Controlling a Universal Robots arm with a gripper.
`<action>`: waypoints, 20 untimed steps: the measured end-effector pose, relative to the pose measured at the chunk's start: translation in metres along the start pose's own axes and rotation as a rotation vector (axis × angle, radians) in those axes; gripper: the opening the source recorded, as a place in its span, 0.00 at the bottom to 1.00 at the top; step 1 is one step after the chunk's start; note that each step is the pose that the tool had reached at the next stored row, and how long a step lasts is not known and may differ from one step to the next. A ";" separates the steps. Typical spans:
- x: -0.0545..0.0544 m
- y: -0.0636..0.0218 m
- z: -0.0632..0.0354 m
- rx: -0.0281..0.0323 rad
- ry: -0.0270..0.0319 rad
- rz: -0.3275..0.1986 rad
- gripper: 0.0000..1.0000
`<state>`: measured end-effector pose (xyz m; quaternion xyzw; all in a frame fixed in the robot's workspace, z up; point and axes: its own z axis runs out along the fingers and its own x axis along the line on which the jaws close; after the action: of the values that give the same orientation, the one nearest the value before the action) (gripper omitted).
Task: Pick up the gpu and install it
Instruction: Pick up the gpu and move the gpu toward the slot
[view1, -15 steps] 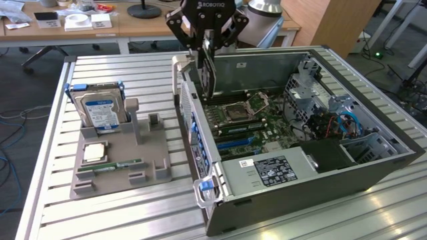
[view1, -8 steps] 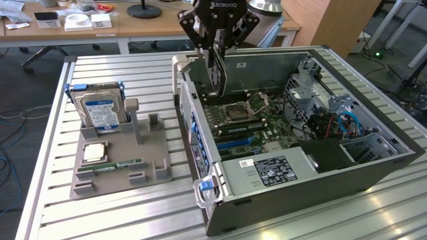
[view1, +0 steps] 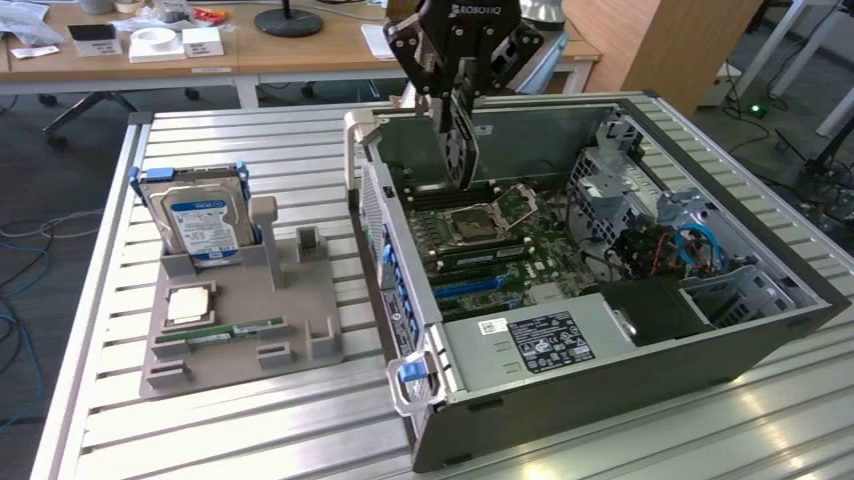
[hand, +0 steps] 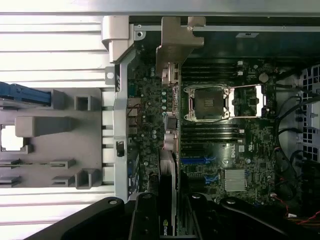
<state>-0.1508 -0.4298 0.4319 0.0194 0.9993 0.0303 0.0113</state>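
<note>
The gpu (view1: 458, 140), a thin dark card, hangs edge-down over the open computer case (view1: 747, 320), above the motherboard's (view1: 534, 255) far left part in the exterior view. My gripper (view1: 455, 98) is shut on the card's upper edge. In the wrist view I look down along the gpu (hand: 169, 165) between my black fingers (hand: 145, 220), and its silvery bracket (hand: 177, 42) hangs free toward the top of the view. The card's lower edge hovers over the board beside the CPU socket (hand: 209, 102). I cannot tell whether it touches a slot.
A grey holder tray (view1: 307, 310) on the slatted table, on the exterior view's left, carries a blue-labelled hard drive (view1: 200, 215), a CPU chip (view1: 190, 303) and a green memory stick (view1: 220, 332). Inside the case are a power supply (view1: 547, 340) and cables (view1: 681, 250).
</note>
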 end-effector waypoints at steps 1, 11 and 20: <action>-0.003 0.0001 0.0001 -0.0007 0.0000 0.000 0.26; -0.029 0.0011 0.0006 -0.0071 0.0004 0.000 0.26; -0.052 0.0020 0.0012 -0.0110 0.0005 0.000 0.26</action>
<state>-0.0992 -0.4298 0.4320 0.0194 0.9991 0.0358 0.0111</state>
